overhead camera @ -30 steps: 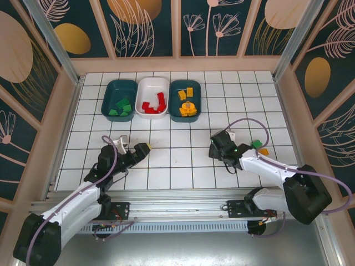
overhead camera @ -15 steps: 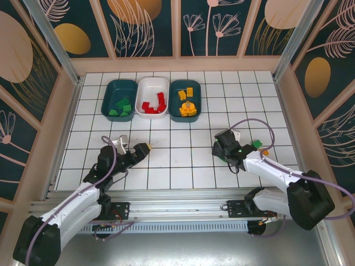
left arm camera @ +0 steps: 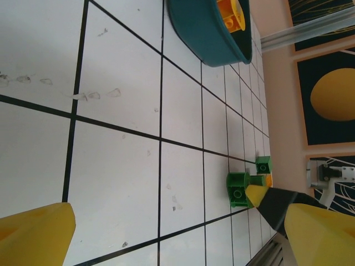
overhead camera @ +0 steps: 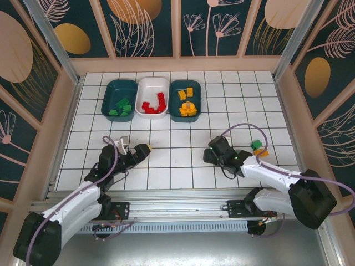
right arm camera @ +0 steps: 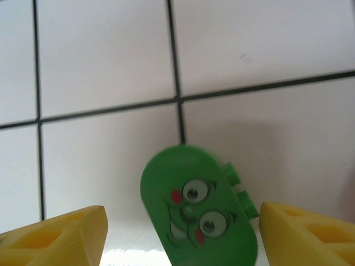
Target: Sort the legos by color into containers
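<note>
Right jaws leftward, green lego (right arm camera: 199,208) aslant

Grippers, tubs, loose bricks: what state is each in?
left gripper, open, empty.
right gripper, open around the green face brick.
green face brick, ungripped, unsorted.
left teal tub, holds green bricks.
white tub, holds red bricks.
right teal tub, holds yellow-orange bricks.
loose green brick, unsorted.
loose orange brick, unsorted.

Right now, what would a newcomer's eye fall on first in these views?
A green oval plastic piece with a cartoon face lies on the white tiled table between the right gripper's open yellow fingers. At its far side stand a dark teal plastic tub of green bricks, a white tub of red bricks and another teal tub of yellow-orange bricks.
</note>
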You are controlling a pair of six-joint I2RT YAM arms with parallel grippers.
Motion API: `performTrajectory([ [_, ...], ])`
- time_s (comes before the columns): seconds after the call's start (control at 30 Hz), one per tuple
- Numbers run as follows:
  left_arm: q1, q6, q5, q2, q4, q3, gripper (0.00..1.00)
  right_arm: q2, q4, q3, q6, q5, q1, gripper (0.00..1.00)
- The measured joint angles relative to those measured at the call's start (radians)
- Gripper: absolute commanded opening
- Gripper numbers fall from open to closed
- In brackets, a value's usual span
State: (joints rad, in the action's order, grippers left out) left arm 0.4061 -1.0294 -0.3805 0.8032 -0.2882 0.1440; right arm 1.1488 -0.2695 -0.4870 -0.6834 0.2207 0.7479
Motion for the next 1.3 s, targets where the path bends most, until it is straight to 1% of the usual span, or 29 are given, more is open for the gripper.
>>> performTrajectory([
  [0.17,0.000,0.000,0.000,0.004,0.000,0.000,0.97,0.016,-0.031,-0.003,-0.053,-0.029,0.042,0.73],
  [0.3,0.000,0.000,0.000,0.000,0.000,0.000,0.97,0.043,-0.076,-0.030,-0.074,0.014,0.045,0.73],
  [0.4,0.000,0.000,0.000,-0.006,0.000,0.000,0.97,0.119,-0.079,-0.068,-0.072,0.039,0.045,0.71],
  [0.53,0.000,0.000,0.001,-0.014,0.001,-0.002,0.98,0.251,-0.079,-0.130,-0.050,0.075,0.045,0.66],
  [0.63,0.000,-0.006,0.016,-0.029,0.004,-0.008,0.98,0.323,-0.083,-0.175,-0.031,0.099,0.045,0.58],
  [0.77,0.000,-0.034,0.066,-0.083,0.021,-0.034,0.99,0.355,-0.079,-0.206,-0.004,0.113,0.052,0.36],
  [0.83,0.000,-0.048,0.099,-0.114,0.047,-0.042,0.98,0.355,-0.073,-0.208,0.004,0.119,0.053,0.31],
  [0.97,0.000,-0.056,0.174,-0.172,0.134,-0.033,0.99,0.352,-0.069,-0.221,0.015,0.124,0.058,0.29],
  [1.07,-0.004,-0.044,0.223,-0.170,0.240,0.023,0.99,0.352,-0.069,-0.269,0.030,0.125,0.076,0.28],
  [1.13,-0.036,-0.023,0.233,-0.150,0.296,0.072,0.99,0.354,-0.059,-0.320,0.043,0.126,0.088,0.28],
  [1.17,-0.074,-0.008,0.228,-0.141,0.317,0.094,0.98,0.359,-0.046,-0.355,0.051,0.125,0.095,0.28],
  [1.23,-0.186,0.021,0.198,-0.126,0.350,0.129,0.99,0.394,-0.002,-0.437,0.072,0.116,0.113,0.28],
  [1.3,-0.334,0.047,0.165,-0.115,0.396,0.167,0.98,0.470,0.053,-0.546,0.095,0.098,0.143,0.28],
])
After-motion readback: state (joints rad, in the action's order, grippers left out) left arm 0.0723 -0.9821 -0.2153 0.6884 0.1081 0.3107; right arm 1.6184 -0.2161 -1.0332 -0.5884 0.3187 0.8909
